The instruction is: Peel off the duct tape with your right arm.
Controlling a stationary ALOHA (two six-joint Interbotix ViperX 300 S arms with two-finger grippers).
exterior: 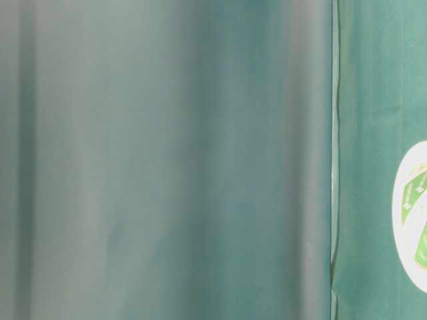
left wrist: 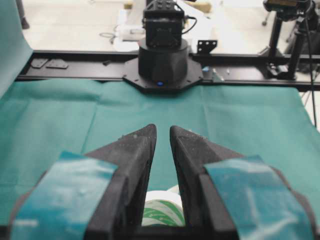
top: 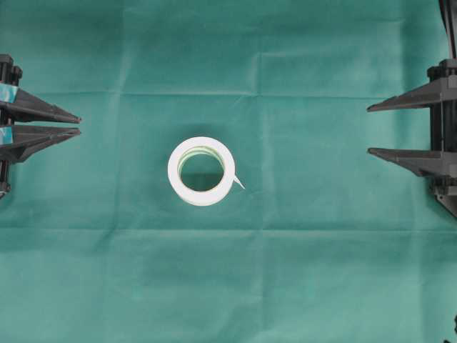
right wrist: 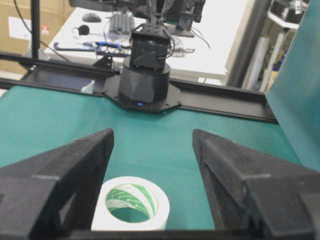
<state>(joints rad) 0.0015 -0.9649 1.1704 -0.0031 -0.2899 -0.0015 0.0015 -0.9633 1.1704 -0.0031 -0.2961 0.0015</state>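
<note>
My table is covered all over with a green cloth (top: 321,271), creased in a grid of fold lines. Directly on it, near the middle, the duct tape (top: 201,171) lies flat on its side, hole upward, its small pointed loose end (top: 238,184) sticking out toward my right arm's side

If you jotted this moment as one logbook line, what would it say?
duct tape: flat on green cloth, loose end untouched | right hand: open, empty, away from roll | left hand: nearly closed, empty

One duct tape (top: 202,171) roll, two grippers, one green cloth (top: 321,271)
</note>
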